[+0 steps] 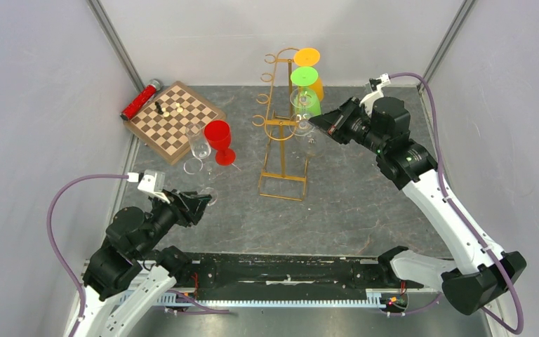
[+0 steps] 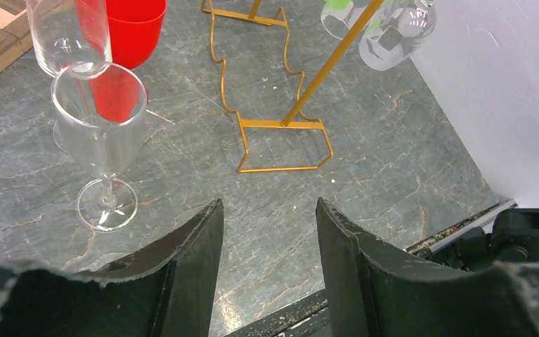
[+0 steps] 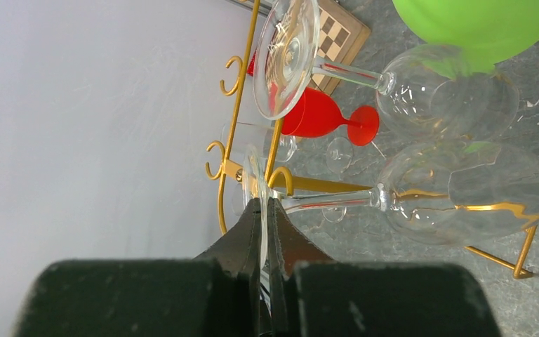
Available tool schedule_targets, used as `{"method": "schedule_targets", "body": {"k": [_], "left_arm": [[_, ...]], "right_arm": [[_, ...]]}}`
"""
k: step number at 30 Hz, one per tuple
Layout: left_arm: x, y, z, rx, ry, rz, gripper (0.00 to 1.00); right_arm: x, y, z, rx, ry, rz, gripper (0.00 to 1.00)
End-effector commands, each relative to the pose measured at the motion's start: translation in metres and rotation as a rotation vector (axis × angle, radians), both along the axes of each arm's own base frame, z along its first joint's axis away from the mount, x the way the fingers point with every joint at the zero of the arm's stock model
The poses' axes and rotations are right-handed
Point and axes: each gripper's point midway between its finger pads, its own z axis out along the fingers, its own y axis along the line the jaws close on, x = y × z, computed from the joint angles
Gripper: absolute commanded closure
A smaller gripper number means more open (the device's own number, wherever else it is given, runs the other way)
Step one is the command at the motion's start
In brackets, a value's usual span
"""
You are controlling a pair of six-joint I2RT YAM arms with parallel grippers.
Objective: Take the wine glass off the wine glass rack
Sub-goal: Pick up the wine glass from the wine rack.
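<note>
The gold wine glass rack [image 1: 283, 133] stands in the middle of the grey bench [image 1: 365, 189]. Glasses hang on its right side: an orange one [image 1: 307, 56] at the top, a green one [image 1: 304, 76] under it, and clear ones lower down. The right end effector [image 3: 264, 207] is pressed together on the thin round foot of a clear wine glass [image 3: 463, 193]. That foot sits right by a curly hook on the rack. The left end effector [image 2: 268, 205] is half open with nothing in it, over the bench. Near it stands a tall clear glass [image 2: 102, 126]. A red cup [image 1: 219, 137] stands beside a chessboard [image 1: 175, 119].
</note>
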Motion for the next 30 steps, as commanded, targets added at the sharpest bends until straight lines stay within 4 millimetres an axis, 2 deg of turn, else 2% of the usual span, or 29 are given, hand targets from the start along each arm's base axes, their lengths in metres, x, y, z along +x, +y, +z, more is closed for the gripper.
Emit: {"method": "schedule_targets", "body": {"k": [1, 19, 30], "left_arm": [[0.005, 0.002, 0.001, 0.031, -0.016, 0.012, 0.42], [0.005, 0.002, 0.001, 0.029, -0.016, 0.013, 0.42], [0.005, 0.002, 0.001, 0.03, -0.016, 0.014, 0.42]], "right_arm": [[-0.005, -0.006, 0.025, 0.031, -0.062, -0.011, 1.0], [-0.011, -0.011, 0.049, 0.138, -0.107, -0.043, 1.0], [-0.013, -0.024, 0.062, 0.16, -0.137, -0.099, 1.0]]}}
